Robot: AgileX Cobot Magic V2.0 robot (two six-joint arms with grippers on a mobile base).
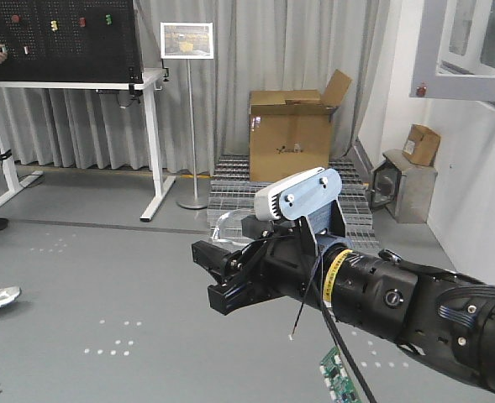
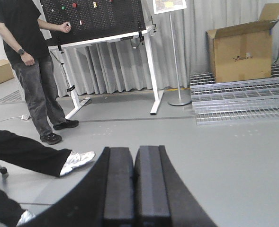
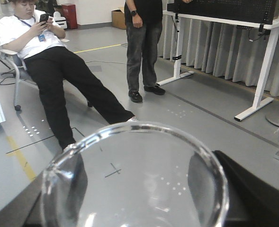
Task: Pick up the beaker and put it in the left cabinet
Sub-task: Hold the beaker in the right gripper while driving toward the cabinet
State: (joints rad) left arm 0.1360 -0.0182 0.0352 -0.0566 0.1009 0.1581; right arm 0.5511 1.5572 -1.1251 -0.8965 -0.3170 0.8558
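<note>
Right wrist-mounted view: the dark fingers (image 3: 246, 182) of the right gripper (image 3: 137, 191) stand on either side of the beaker (image 3: 134, 172). They are closed against its clear wall just below the rim, so the glass is clamped between them. The beaker sits upright in that grip, mouth toward the camera, with what looks like the spout at the rim's lower left. It is held in the air above the grey floor (image 3: 215, 109). It is probably light, stiff, slick and breakable, so a modest squeeze on the wall under the rim suits it. In its own wrist view, the left gripper (image 2: 134, 184) has its pads (image 2: 118, 184) pressed together with nothing between them. The left cabinet appears in no view.
</note>
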